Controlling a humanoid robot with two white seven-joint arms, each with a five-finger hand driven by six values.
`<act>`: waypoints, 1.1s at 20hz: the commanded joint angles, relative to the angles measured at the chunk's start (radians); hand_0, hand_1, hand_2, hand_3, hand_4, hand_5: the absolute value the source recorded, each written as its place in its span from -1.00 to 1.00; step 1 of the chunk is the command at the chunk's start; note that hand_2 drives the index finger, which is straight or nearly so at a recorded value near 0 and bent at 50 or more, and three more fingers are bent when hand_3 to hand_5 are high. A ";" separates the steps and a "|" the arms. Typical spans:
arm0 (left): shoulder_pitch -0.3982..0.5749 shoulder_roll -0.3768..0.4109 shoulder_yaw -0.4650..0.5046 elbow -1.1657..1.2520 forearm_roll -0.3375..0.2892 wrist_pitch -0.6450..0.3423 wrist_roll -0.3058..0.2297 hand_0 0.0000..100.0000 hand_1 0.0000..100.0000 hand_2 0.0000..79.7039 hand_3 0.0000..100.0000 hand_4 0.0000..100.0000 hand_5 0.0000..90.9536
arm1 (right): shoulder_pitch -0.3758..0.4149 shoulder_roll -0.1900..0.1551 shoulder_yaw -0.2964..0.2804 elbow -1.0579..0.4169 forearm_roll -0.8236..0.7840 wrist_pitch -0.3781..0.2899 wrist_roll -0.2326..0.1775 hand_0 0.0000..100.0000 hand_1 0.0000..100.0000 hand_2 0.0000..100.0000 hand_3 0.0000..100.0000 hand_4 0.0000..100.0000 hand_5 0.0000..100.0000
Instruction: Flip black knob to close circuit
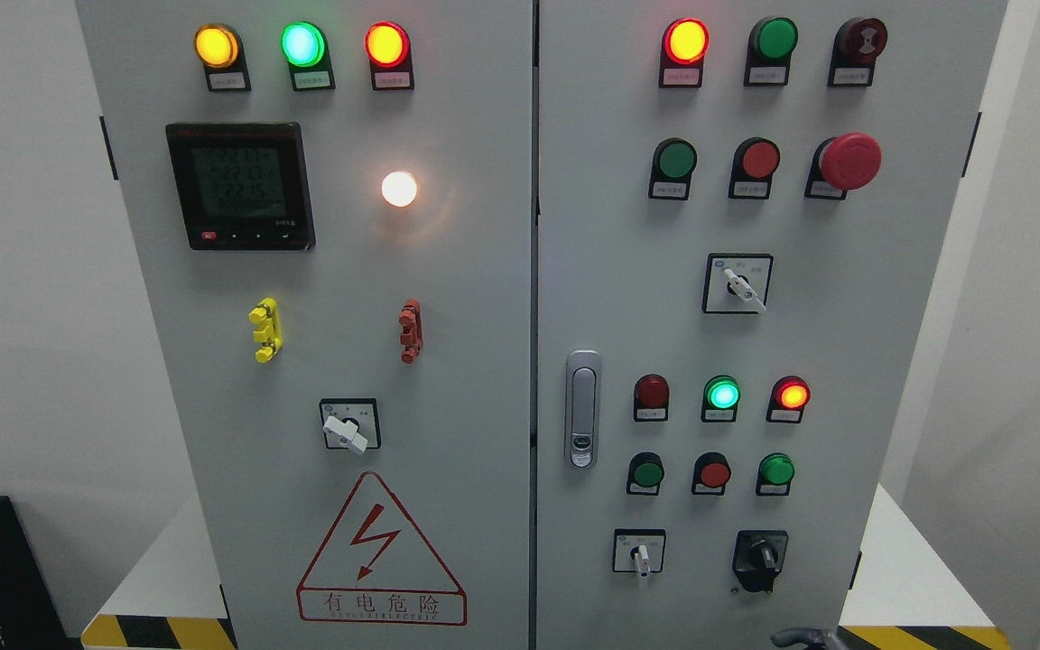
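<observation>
Grey metal at the bottom edge, right of middle, is a hand [811, 639]; whether its fingers are spread or curled, and which arm it belongs to, I cannot tell. Just above it, the black knob [759, 558] sits low on the cabinet's right door [890, 361], with free panel around. Two white selector switches [735, 283] are farther up.

The cabinet [484, 298] at frame centre looks like smooth, matt grey painted metal. Its door handle [582, 408] looks like dull, satin grey metal. The black knob [759, 558], lower right, looks glossy plastic.
</observation>
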 commanded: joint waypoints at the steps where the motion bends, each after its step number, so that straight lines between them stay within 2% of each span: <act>1: 0.000 0.000 -0.021 0.021 -0.021 0.000 0.001 -0.76 0.11 -1.00 -1.00 -1.00 -1.00 | 0.083 -0.001 0.054 -0.050 -0.292 -0.013 0.015 -1.00 -0.74 -0.59 -0.27 -0.29 -0.53; 3: 0.000 0.000 -0.021 0.021 -0.020 0.000 -0.001 -0.76 0.11 -1.00 -1.00 -1.00 -1.00 | 0.113 -0.004 0.071 -0.061 -0.394 -0.014 0.023 -1.00 -0.75 -0.65 -0.39 -0.44 -0.65; 5: 0.000 0.000 -0.020 0.021 -0.021 0.000 -0.001 -0.76 0.11 -1.00 -1.00 -1.00 -1.00 | 0.125 -0.004 0.074 -0.061 -0.453 -0.029 0.064 -1.00 -0.74 -0.71 -0.46 -0.53 -0.72; 7: 0.000 0.000 -0.021 0.021 -0.021 0.000 -0.001 -0.76 0.11 -1.00 -1.00 -1.00 -1.00 | 0.136 -0.004 0.074 -0.060 -0.488 -0.066 0.092 -1.00 -0.75 -0.84 -0.62 -0.76 -1.00; 8: 0.000 0.000 -0.020 0.021 -0.021 0.000 -0.001 -0.76 0.11 -1.00 -1.00 -1.00 -1.00 | 0.140 -0.004 0.072 -0.060 -0.498 -0.081 0.110 -1.00 -0.75 -0.86 -0.65 -0.79 -1.00; 9: 0.000 0.000 -0.020 0.021 -0.020 0.000 -0.001 -0.76 0.11 -1.00 -1.00 -1.00 -1.00 | 0.145 -0.006 0.072 -0.060 -0.502 -0.091 0.141 -1.00 -0.75 -0.92 -0.74 -0.92 -1.00; 12: 0.000 0.000 -0.020 0.021 -0.020 -0.002 -0.001 -0.76 0.11 -1.00 -1.00 -1.00 -1.00 | 0.157 -0.007 0.071 -0.058 -0.534 -0.095 0.201 -1.00 -0.79 -1.00 -0.91 -1.00 -1.00; 15: 0.000 0.000 -0.021 0.021 -0.021 0.000 -0.001 -0.76 0.11 -1.00 -1.00 -1.00 -1.00 | 0.160 -0.007 0.068 -0.058 -0.547 -0.095 0.207 -1.00 -0.82 -1.00 -1.00 -1.00 -1.00; 22: 0.000 0.000 -0.021 0.021 -0.021 -0.002 -0.001 -0.76 0.11 -1.00 -1.00 -1.00 -1.00 | 0.166 -0.007 0.065 -0.061 -0.548 -0.108 0.209 -1.00 -0.84 -1.00 -1.00 -1.00 -1.00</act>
